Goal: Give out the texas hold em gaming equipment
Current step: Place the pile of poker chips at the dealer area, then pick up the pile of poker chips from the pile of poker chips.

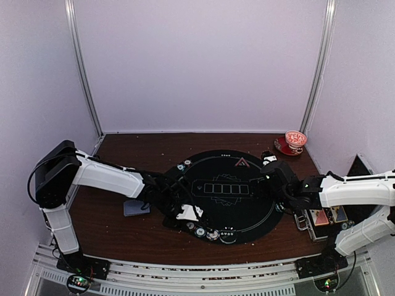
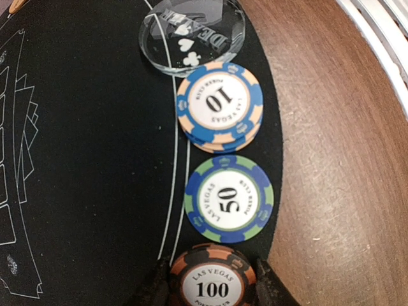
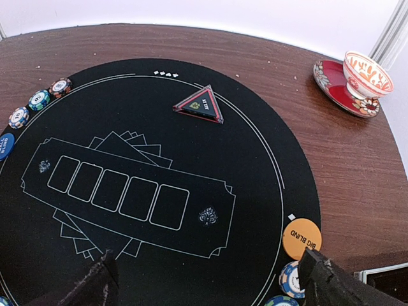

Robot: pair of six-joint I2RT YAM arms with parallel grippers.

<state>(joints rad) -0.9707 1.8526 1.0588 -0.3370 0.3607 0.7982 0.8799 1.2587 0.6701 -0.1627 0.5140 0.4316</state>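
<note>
Left wrist: pincer clasps 100 chip

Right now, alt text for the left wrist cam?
The left gripper clamps an orange-and-black 100 chip at the bottom edge. Beyond it, along the rim of the black mat, lie a green-and-blue 50 chip, a short stack of blue 10 chips and a clear dealer button, with brown table to the right.

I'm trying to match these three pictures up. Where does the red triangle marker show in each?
Top external: red triangle marker at the far edge of the black mat, slightly right of centre.
Left wrist: not in it.
Right wrist: upper middle, near the mat's far rim.
Shared landmark: the black mat, visible in all three.
</note>
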